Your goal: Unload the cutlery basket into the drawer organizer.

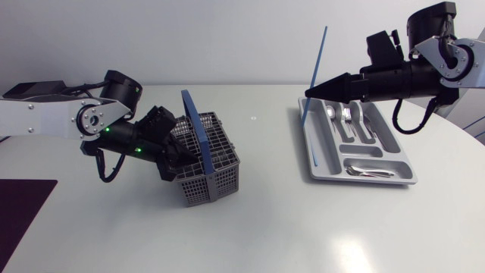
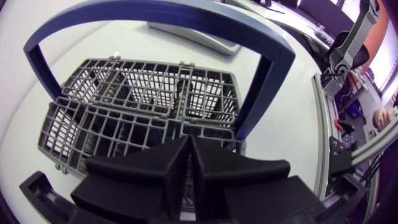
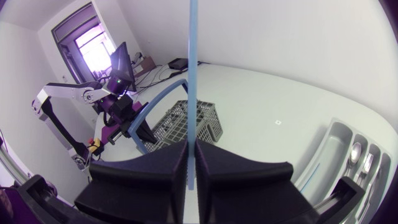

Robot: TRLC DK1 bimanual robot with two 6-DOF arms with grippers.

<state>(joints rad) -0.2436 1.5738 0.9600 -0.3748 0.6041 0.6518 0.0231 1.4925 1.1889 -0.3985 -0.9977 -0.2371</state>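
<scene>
The grey wire cutlery basket point(image 1: 218, 180) with a blue handle point(image 1: 195, 125) stands left of centre; its compartments point(image 2: 124, 87) look empty. My left gripper point(image 1: 179, 155) sits at the basket's near wall, its fingers point(image 2: 161, 171) pressed together over the rim. My right gripper point(image 1: 309, 92) hangs above the far left corner of the grey drawer organizer point(image 1: 364, 180), shut on a thin blue stick point(image 1: 321, 53) that points upward. In the right wrist view the stick point(image 3: 193, 62) rises from between the fingers point(image 3: 149, 171).
The organizer holds spoons and forks point(image 1: 345, 117) in its far slots and more cutlery point(image 1: 367, 171) in the near cross slot. Another blue stick point(image 1: 310, 144) lies in its leftmost long slot. A dark mat point(image 1: 23, 212) lies at the table's left edge.
</scene>
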